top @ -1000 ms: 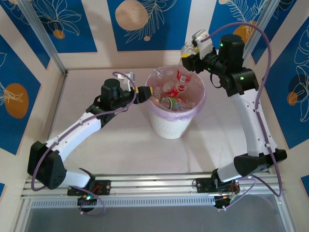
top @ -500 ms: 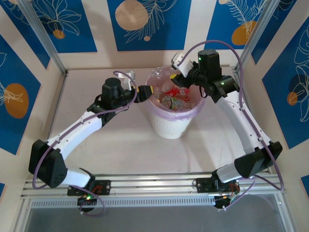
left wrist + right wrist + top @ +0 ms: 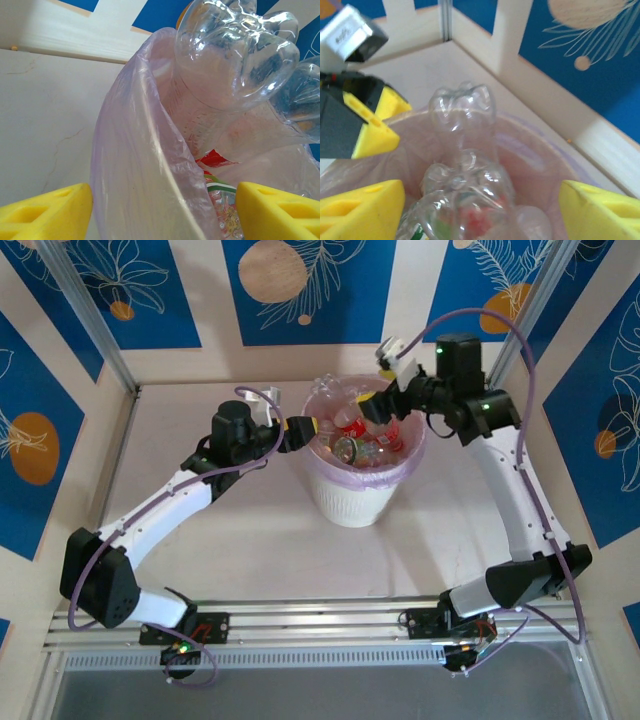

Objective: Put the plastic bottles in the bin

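Top external view: every one of the plastic bottles [image 3: 358, 435] I can make out lies heaped inside the bin [image 3: 352, 502] at mid table. Clear bases poke past the pink bag [image 3: 130, 150], so the job looks all but finished. The right gripper [image 3: 372, 405] hovers over the far rim, fingers spread wide and empty. The left gripper [image 3: 306, 429], equally wide, straddles the left rim. Pale table [image 3: 240, 540] and blue-patterned walls [image 3: 150, 290] surround them.

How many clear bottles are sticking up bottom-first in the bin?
2. One clear bottle stands tall by the back-left rim of the bin; the other clear bottle sits lower, nearer the middle. More bottles lie underneath, partly hidden.
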Available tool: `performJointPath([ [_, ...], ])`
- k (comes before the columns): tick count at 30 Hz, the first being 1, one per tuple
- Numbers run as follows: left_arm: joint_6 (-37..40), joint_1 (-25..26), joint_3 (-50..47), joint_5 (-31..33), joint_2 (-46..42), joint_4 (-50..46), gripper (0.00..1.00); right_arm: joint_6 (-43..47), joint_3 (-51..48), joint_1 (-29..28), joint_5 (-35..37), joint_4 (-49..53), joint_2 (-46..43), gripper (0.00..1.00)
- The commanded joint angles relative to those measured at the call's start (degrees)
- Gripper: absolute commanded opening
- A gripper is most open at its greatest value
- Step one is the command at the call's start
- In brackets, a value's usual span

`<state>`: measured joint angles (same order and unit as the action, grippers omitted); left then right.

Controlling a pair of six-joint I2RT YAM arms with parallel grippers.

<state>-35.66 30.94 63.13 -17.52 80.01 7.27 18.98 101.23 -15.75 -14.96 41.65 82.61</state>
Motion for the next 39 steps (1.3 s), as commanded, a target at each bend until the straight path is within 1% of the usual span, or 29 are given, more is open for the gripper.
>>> performJointPath([
  [1, 0.02, 0.39, -0.11, -0.62, 0.86, 0.08, 0.75, -8.99, 2.94, 1.79, -4.95, 1.58, 0.04, 0.71],
  [4, 0.19, 0.4, 0.07, -0.76, 0.95, -0.19, 0.75, -11.88, 5.14, 1.09, -3.43, 2.75, 2.03, 0.63],
  [5, 0.08, 0.38, 0.06, -0.76, 0.97, -0.24, 0.74, -12.82, 5.65, 0.91, -2.73, 2.69, 2.65, 0.61],
  [7, 0.17, 0.4, 0.11, -0.74, 0.86, -0.25, 0.75, -14.93, 6.53, 0.89, -1.89, 2.63, 3.79, 0.53],
  [9, 0.15, 0.4, 0.13, -0.69, 0.96, -0.19, 0.75, -15.44, 6.72, 0.69, -2.09, 3.56, 4.82, 0.52],
  [11, 0.02, 0.41, 0.0, -0.76, 0.94, -0.11, 0.74, -14.6, 5.39, 0.35, -3.03, 4.29, 5.46, 0.48],
  [15, -0.02, 0.42, 0.11, -0.92, 0.96, -0.15, 0.74, -14.15, 1.35, -0.47, -4.41, 4.35, 5.3, 0.45],
  [16, -0.02, 0.38, 0.2, -0.94, 1.01, -0.16, 0.74, -14.29, 0.23, -0.86, -4.87, 4.31, 5.0, 0.41],
  [18, -0.15, 0.35, 0.19, -0.98, 0.9, -0.06, 0.74, -14.5, -2.23, -1.71, -5.87, 3.99, 4.23, 0.39],
  [23, -0.3, 0.37, 0.28, -1.2, 0.86, 0.19, 0.74, -15.89, -7.91, -4.14, -6.07, 3.41, 2.05, 0.39],
  [28, -0.66, 0.35, 0.48, -1.55, 0.85, 0.47, 0.74, -17.1, -9.59, -4.38, -4.72, 3.44, 1.59, 0.39],
  [34, -0.46, 0.4, 1.32, -1.73, 0.61, -0.07, 0.74, -21.85, -3.0, -3.2, -1.83, 2.0, 0.92, 0.56],
  [35, -0.47, 0.39, 1.29, -1.73, 0.52, 0.0, 0.74, -22.75, -1.56, -2.92, -1.09, 2.13, 0.67, 0.6],
  [39, -0.46, 0.4, 1.58, -1.81, 0.18, 0.12, 0.75, -26.51, 2.48, -0.65, 0.96, 3.96, 0.29, 0.7],
])
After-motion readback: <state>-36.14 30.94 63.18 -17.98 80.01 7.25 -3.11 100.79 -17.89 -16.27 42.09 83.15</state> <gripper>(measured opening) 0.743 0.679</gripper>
